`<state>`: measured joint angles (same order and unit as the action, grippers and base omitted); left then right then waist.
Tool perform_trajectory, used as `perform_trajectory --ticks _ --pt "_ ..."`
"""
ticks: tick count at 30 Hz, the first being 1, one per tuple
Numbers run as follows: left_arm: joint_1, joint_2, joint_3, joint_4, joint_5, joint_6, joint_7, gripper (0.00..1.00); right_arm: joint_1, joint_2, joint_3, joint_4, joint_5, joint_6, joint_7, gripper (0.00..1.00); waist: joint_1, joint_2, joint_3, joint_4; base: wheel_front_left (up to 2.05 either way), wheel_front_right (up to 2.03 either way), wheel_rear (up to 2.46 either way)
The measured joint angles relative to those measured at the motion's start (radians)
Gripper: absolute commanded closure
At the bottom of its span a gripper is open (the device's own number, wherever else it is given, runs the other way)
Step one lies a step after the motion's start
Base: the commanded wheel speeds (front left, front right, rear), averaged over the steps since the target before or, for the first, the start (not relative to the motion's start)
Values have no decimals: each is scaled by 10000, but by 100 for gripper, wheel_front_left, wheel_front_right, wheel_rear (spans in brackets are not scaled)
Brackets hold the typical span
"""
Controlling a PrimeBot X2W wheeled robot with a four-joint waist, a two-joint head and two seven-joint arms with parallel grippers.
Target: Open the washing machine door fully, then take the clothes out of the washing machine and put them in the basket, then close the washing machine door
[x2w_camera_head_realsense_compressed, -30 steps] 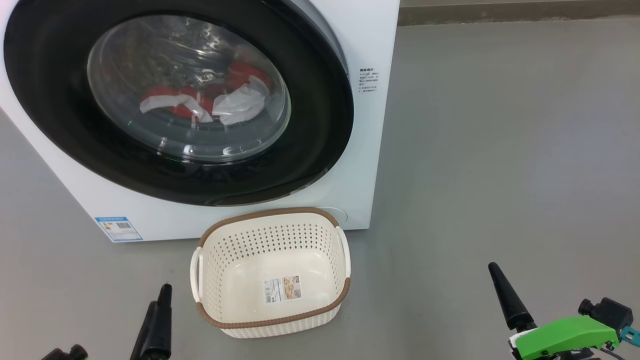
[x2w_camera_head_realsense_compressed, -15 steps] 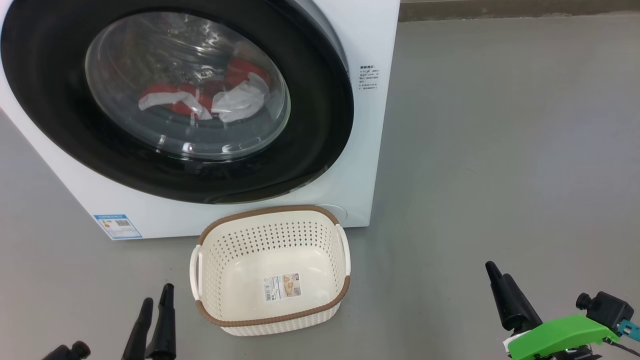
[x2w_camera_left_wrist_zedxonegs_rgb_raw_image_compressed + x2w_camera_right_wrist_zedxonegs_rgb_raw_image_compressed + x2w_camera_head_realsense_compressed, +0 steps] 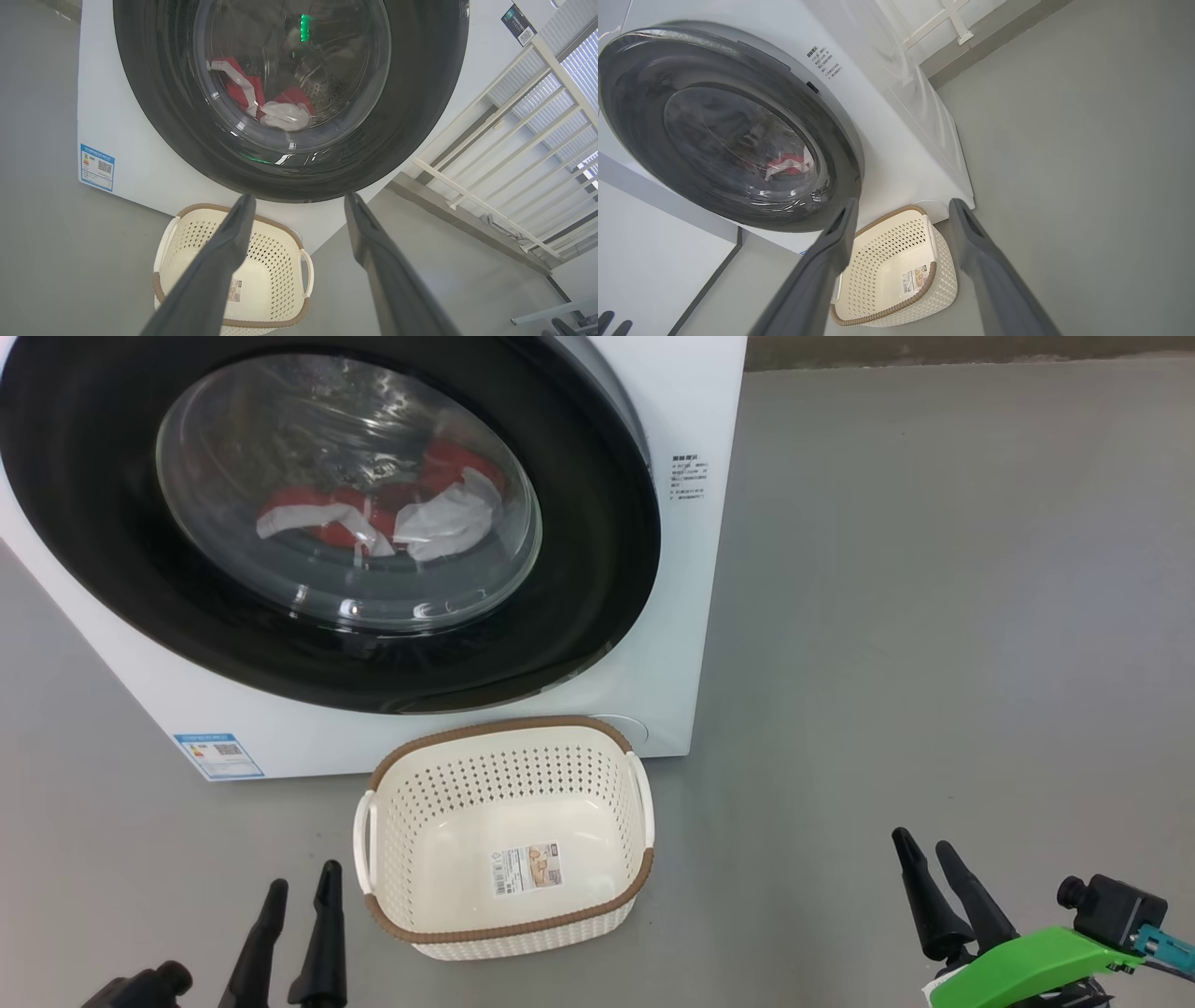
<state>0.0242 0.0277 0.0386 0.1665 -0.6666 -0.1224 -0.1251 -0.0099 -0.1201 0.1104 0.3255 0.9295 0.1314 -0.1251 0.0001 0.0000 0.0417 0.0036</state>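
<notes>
Pincers come first: the left pincer (image 3: 303,879) hovers over the grey floor (image 3: 934,616) just left of the basket (image 3: 504,726), its two dark fingers spread and gripping nothing. The right pincer (image 3: 920,842), with a green part (image 3: 1027,966) behind it, hangs well to the basket's right, likewise released. The basket stands on the floor, a barcode sticker (image 3: 528,870) on its bare bottom. Just behind the basket rises the washing machine (image 3: 672,616). The washing machine door (image 3: 579,569) lies against its front, not swung open, and red and white clothes (image 3: 448,523) show through the glass.
</notes>
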Motion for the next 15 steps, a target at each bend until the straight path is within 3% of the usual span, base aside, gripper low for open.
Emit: perform_trajectory --ticks 15 --pt "197 52 -165 -226 2253 88 -470 0 3 -75 -138 -25 -2255 0 -458 0 0 0 -65 28 0 0 0"
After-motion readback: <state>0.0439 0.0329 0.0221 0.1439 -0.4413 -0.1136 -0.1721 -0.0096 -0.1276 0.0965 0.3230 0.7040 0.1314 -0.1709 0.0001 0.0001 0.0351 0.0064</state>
